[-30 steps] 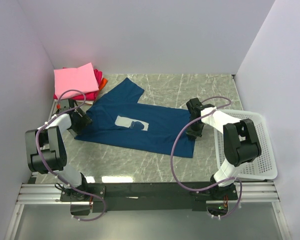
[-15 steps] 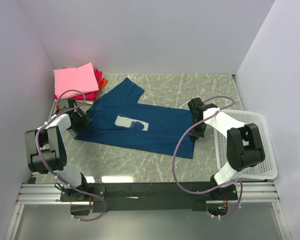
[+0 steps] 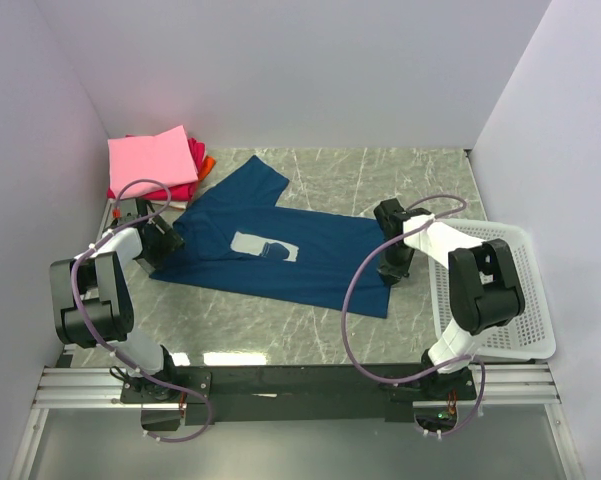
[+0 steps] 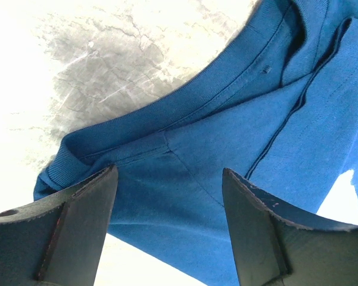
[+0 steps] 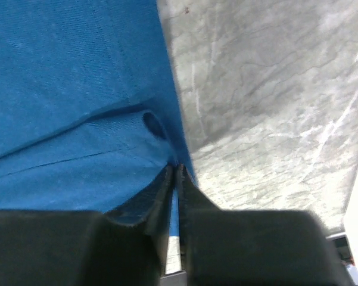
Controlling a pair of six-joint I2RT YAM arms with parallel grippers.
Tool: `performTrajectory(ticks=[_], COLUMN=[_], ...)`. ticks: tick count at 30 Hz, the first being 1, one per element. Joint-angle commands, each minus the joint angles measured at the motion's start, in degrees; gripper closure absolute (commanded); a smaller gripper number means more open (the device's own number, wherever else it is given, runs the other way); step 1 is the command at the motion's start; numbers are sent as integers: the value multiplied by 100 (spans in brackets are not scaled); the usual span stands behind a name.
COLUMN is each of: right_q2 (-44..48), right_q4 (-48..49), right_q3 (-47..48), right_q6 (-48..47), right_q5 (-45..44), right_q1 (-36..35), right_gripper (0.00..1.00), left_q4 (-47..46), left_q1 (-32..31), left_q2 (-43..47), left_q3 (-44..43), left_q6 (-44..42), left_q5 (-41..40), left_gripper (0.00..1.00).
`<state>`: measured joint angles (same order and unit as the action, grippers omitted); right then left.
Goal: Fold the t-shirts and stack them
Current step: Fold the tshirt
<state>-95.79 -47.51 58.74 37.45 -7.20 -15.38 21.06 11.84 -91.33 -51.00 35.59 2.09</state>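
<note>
- Grippers first, seen from above: my left gripper point(image 3: 166, 240) is low at the left end of the blue t-shirt point(image 3: 320, 255), and my right gripper point(image 3: 392, 268) is at its right edge.
- The blue t-shirt lies partly folded on the table point(image 3: 380, 180). The pink t-shirt point(image 3: 152, 160) tops a folded pile in the far left corner.
- Left wrist: my left fingers point(image 4: 77, 226) are spread wide apart, just over the blue cloth.
- Right wrist: my right fingers point(image 5: 146, 205) are pressed together, pinching the blue t-shirt's edge.
</note>
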Motion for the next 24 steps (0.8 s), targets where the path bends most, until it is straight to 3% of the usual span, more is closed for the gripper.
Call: performTrajectory(ticks=[1,2,5,8,16,24], right_q2=[42,77,209,306,289,-62], right_q4=[-294,-303,-382,-496,531,1322], right_q3=[225,313,584,962,781,68], right_q6=[-10,-62,-168,-264,-406,-308], right_q5=[-466,-458,-422,-361,858,1520], right_q1=[35,0,-79,-264,-677,-809], right_gripper=[84,74,63,59,59,64], left_q4=[-119,-137,-129,-41,47,-49], left_q1=[47,56,29,12,-304,-1086], left_q2=[98,124,220,414,889,468], left_q3=[47,21,-76,-251,-446,-279], left_q6=[-62,-53,-17,-9,27,114], left_q5=[134,178,310,275,266,205], left_gripper=[23,23,23,23,25,30])
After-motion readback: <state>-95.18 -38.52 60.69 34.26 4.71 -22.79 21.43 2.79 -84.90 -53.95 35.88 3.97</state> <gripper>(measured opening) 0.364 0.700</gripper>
